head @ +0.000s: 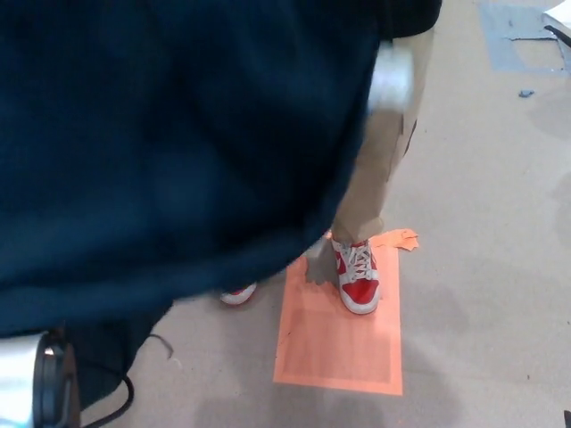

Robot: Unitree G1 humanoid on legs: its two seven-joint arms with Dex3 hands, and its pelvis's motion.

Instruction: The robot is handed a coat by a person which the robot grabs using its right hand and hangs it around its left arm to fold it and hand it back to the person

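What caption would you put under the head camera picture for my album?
A dark blue coat fills most of the view, a person's red-and-white shoe on an orange mat beyond.

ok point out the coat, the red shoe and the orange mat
coat (178, 152): head view, middle of the blurred dark cloth
red shoe (359, 290): head view, on its red toe
orange mat (339, 348): head view, bare lower half

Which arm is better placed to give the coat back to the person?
Probably the left: the coat hangs over the left arm, before the person; the right arm is not in view.
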